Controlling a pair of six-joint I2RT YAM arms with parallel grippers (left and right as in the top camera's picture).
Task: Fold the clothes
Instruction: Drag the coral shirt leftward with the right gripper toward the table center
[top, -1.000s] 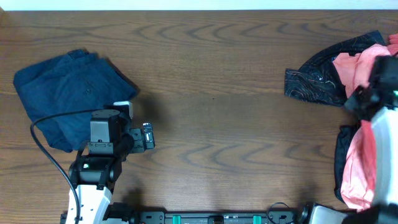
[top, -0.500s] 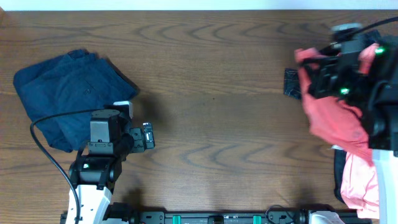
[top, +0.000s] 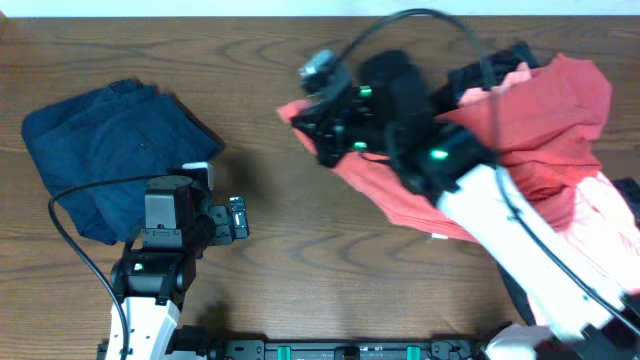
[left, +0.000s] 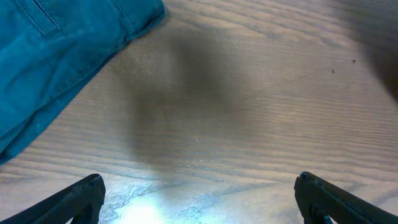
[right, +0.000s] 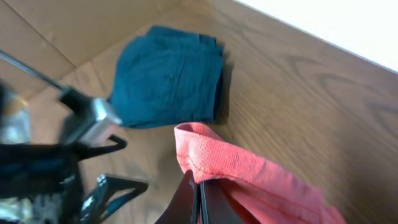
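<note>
The coral garment (top: 545, 150) looks light, limp and easily bunched, so it is best taken by its ribbed hem (right: 214, 149), which the right jaws pinch shut. It drapes in loose creases to the right of the folded blue trousers (top: 110, 160), apart from them. The left jaws gape wide and empty just beside the trousers, over the worktop (left: 249, 112).

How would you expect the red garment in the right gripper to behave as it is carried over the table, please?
Probably floppy: the red garment hangs in loose folds from the right gripper, which pinches only one edge. Likely light, since that small pinch holds it. It may drag on the table and bunch.
</note>
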